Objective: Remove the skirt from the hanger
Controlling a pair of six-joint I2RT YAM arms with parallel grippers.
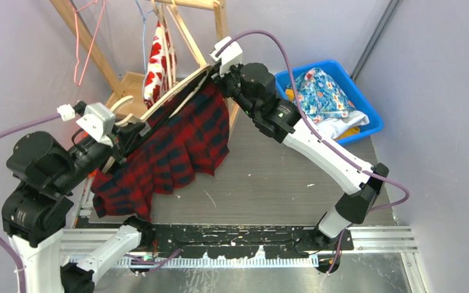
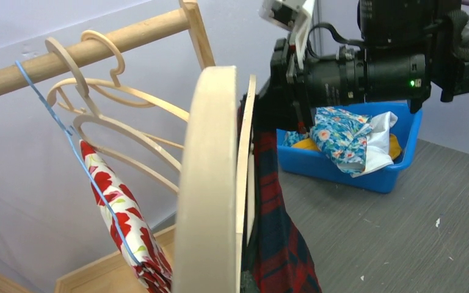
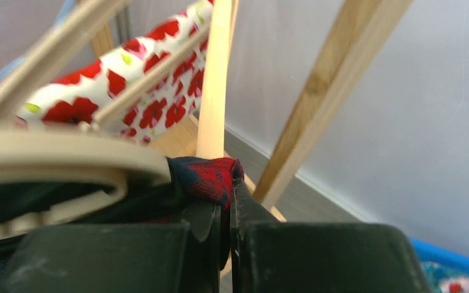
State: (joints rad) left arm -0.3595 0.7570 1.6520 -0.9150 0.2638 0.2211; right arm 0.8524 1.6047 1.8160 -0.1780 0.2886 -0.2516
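Skirt corner within right end effector

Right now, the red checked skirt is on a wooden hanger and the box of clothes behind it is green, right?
Not quite: the box is blue, not green. The left wrist view shows its blue wall clearly, with clothes piled inside. The rest is right: the red checked skirt hangs on a wooden hanger.
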